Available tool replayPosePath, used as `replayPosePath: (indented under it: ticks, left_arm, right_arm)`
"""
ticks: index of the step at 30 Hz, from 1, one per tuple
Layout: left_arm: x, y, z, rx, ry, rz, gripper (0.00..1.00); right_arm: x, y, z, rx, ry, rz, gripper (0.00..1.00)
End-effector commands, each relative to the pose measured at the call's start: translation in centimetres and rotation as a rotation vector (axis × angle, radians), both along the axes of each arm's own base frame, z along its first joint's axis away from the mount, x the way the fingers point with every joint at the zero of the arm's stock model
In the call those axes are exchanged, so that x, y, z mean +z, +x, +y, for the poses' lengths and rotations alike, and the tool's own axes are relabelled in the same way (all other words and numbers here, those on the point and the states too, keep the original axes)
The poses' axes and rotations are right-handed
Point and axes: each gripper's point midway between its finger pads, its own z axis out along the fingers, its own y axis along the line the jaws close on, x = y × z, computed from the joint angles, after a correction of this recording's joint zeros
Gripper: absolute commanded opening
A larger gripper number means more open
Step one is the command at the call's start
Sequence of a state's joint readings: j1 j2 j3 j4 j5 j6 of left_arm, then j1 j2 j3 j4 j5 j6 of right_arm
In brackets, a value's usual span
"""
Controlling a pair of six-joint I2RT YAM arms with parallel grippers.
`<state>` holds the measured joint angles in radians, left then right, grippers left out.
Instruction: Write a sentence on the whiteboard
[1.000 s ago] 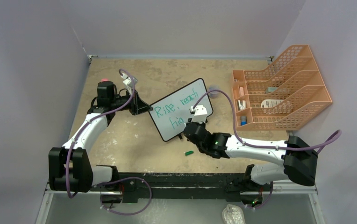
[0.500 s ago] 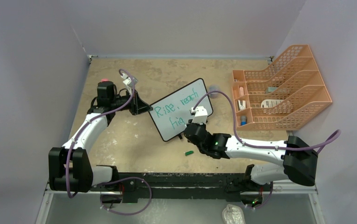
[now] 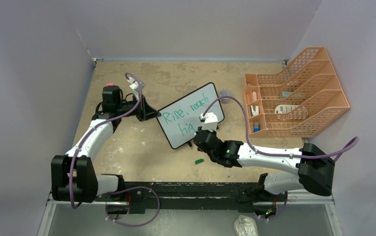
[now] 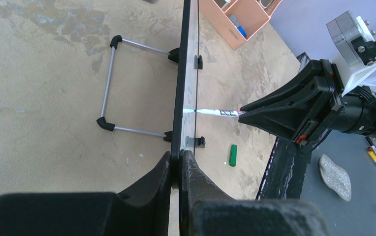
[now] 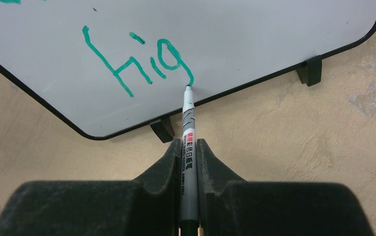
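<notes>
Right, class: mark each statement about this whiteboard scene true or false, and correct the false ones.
1. The right gripper is shut on a marker whose tip touches the whiteboard. True.
2. The left gripper hangs open, touching nothing. False: it is shut on the whiteboard's edge.
3. The lower line of the sentence reads "hig" so far. True.
4. The green cap is fitted on the marker's back end. False: it lies on the table in front of the whiteboard.
</notes>
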<state>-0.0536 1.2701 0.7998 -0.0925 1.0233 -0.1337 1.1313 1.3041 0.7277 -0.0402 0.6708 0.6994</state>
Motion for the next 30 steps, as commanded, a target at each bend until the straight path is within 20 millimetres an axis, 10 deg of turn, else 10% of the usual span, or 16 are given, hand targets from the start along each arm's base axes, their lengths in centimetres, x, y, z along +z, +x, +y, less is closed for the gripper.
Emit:
replayPosePath:
  ticks: [1, 30]
  left_arm:
    - [0.1, 0.5, 0.0, -0.004, 0.022, -0.03, 0.0]
    - [0.1, 0.5, 0.0, 0.0, 0.025, -0.03, 0.0]
  right_arm:
    - [0.3, 0.1, 0.7, 0.011, 0.032, 0.0, 0.0]
    - [4.5, 0.3, 1.7, 0.052, 0.123, -0.058, 0.0]
